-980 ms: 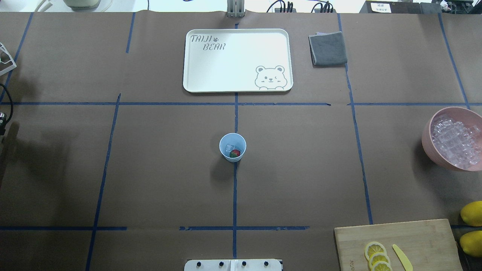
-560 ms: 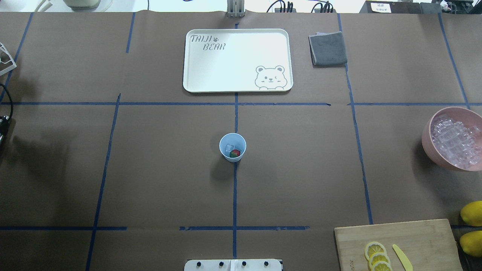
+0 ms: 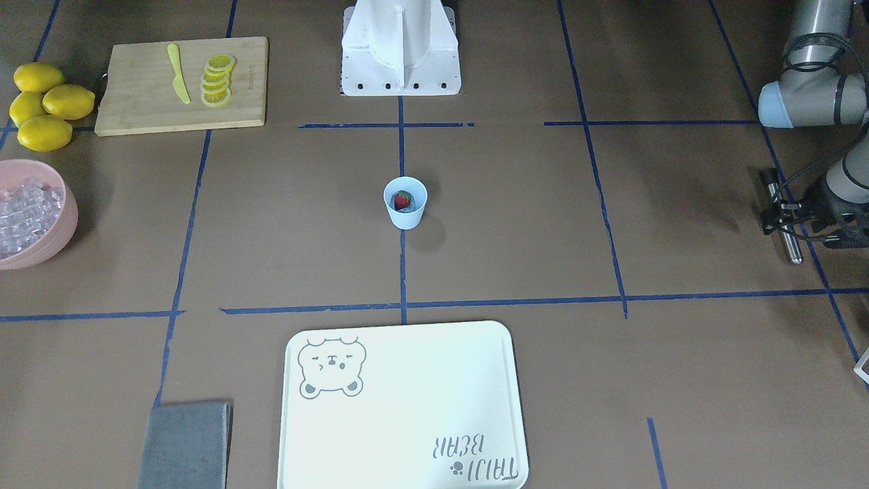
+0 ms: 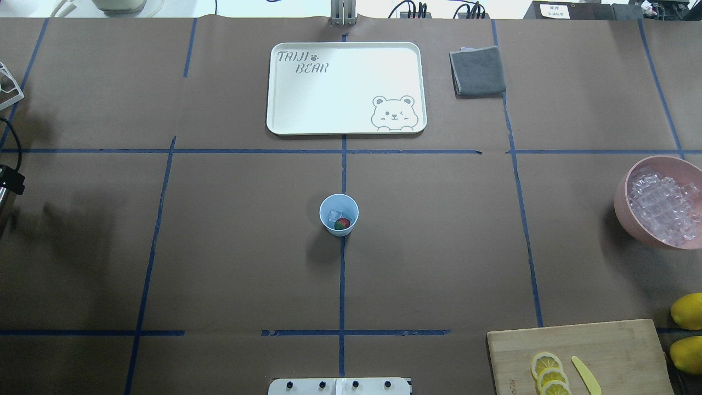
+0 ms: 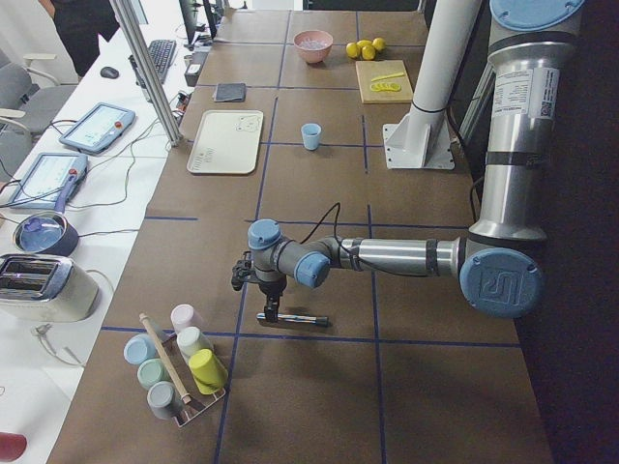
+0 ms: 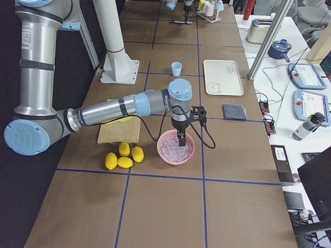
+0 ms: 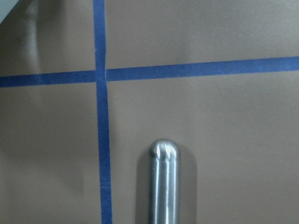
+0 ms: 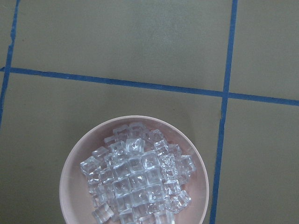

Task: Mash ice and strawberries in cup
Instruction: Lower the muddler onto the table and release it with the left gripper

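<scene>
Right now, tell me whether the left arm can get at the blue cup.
Probably yes. The cup stands alone, and nothing stands between it and the left gripper, though it is a long stretch from the far end.

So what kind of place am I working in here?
Most likely a robotics lab bench staged as a drink-prep kitchen: a paper-covered table gridded with blue tape, teach pendants beside it, and a cutting board with lemon slices.
</scene>
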`<state>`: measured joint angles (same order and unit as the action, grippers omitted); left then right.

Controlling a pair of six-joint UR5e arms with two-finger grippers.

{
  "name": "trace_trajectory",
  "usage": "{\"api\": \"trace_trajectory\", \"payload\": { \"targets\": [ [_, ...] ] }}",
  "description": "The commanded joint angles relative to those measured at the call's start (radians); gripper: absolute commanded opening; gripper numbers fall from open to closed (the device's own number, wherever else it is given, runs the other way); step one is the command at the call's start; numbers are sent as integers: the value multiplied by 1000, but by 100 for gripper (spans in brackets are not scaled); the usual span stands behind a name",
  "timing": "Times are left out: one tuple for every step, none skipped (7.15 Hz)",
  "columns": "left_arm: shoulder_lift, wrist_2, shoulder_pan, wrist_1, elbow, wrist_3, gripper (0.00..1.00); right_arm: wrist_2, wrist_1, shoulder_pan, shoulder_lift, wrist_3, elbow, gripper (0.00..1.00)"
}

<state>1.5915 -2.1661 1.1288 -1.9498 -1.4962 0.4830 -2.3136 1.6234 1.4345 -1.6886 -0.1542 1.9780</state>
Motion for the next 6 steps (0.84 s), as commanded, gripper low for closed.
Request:
{"api": "trace_trajectory", "payload": {
  "targets": [
    [-2, -101, 111, 28, -70, -86, 100, -1, 27, 1, 1, 52, -5, 100],
    [-1, -151, 219, 145, -94, -245, 100, 0, 117, 7, 15, 152, -4, 100],
    [2, -152, 318, 308, -139, -408, 100, 0, 157, 26, 32, 206, -8, 100],
    [11, -150, 413, 460, -153, -589, 100, 2, 173, 30, 33, 226, -14, 100],
    [15, -155, 466, 529, -153, -645, 100, 2, 171, 30, 32, 232, -40, 100],
    [8, -170, 485, 587, -156, -644, 100, 8, 170, 30, 29, 232, -62, 100]
  ]
}}
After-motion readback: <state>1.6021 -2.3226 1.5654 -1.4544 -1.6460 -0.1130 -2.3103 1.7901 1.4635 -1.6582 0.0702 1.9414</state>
